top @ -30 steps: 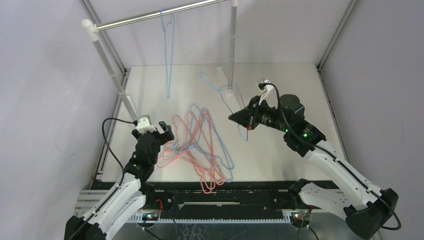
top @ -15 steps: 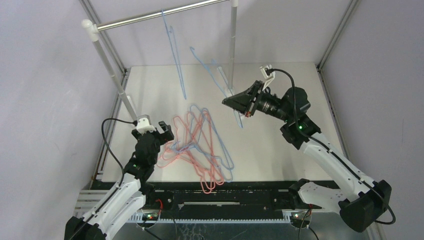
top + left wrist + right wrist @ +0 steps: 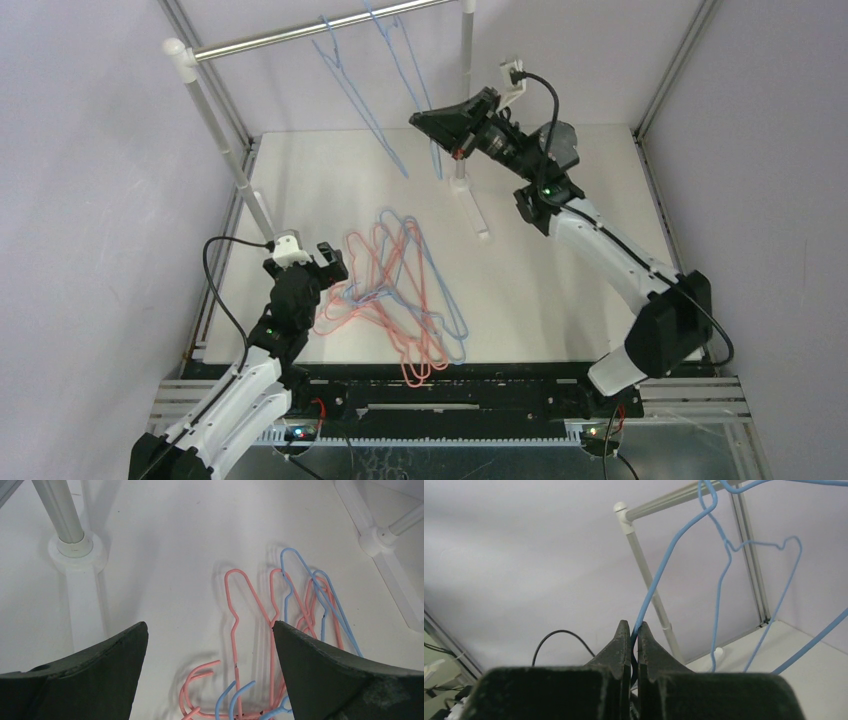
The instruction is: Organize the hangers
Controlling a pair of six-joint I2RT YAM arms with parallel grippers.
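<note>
- Reaching high over the far side of the desk [image 3: 560, 290], right beside the rail [image 3: 280, 35] and its right post [image 3: 466, 60]; could knock the post with the wrist and shake the whole frame.
- Lying heaped on the desk left of centre, the pile of hangers [image 3: 395, 290], pink and blue wires threaded through each other; likely to come up as a clump when one is pulled, or to snag and spring aside.
- Raised to the rail, the held blue hanger [image 3: 659, 572]; gripped only on one thin wire arm, so free to swivel and bring its hook in crooked. Cannot tell whether the hook sits over the rail yet.
- Hanging from the rail just left of it, the hung blue hanger [image 3: 719, 600]; close enough to be caught or swept off by the incoming one.
- Clenched on that thin wire, the right claw [image 3: 634, 630]; if loosened too soon, would drop it to the desk.
- Spread wide and grasping nothing, the left claw [image 3: 210, 645], poised over the near-left end of the pile; might close on several hooks at once.
</note>
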